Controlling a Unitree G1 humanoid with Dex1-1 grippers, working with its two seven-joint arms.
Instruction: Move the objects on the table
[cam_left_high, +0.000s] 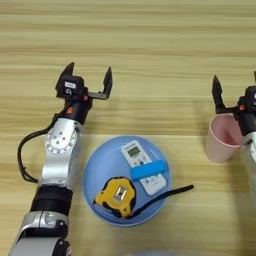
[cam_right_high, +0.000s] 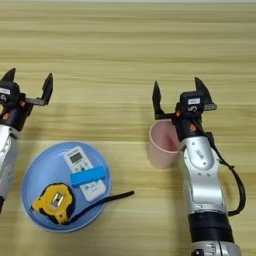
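I can read no text anywhere. My grippers each carry a small white label, on the left one (cam_left_high: 88, 80) and the right one (cam_right_high: 181, 98), but the marks are too small to read. The remote (cam_left_high: 141, 166) screen shows no legible digits.

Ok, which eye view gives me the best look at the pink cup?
The right eye view: the pink cup shows nearly whole there, with the right end effector open just above its rim. The left eye view also shows the cup, but near the picture's right edge, with the arm partly cut off.
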